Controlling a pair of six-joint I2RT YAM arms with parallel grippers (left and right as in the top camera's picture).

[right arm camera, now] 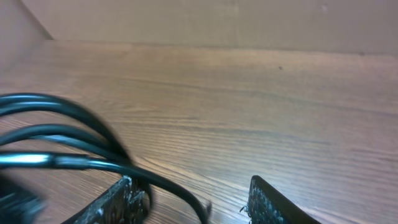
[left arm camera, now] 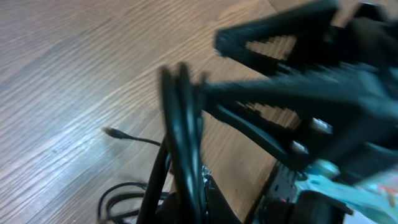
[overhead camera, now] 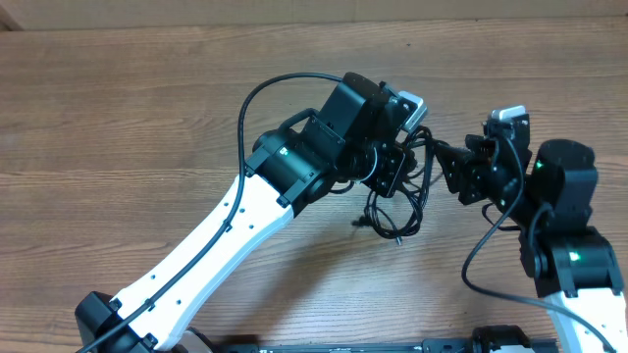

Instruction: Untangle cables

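Wooden table (overhead camera: 118, 98), toward its right edge: the cables (overhead camera: 392, 214) hang bunched from the left gripper (overhead camera: 397, 172), which is clamped tight on them. The right gripper (right arm camera: 193, 190) gapes beside the knot, holding nothing; it should pinch one loose strand, then pull away slowly.

This looks like a robotics lab or test bench. Two jointed robot arms with white link shells and black joints, the left arm (overhead camera: 221, 240) and the right arm (overhead camera: 574, 260), rise from a black base rail (overhead camera: 343, 345) at the near edge of a brown wood-grain laminate counter (overhead camera: 128, 108). Small green status lights (overhead camera: 539, 165) glow on the right arm, and thick black wiring (overhead camera: 241, 118) loops beside the left one. A tangle of thin black cords (overhead camera: 392, 201) shows between the two arm tips. In the right wrist view a plain beige wall (right arm camera: 186, 18) closes off the counter's far side.
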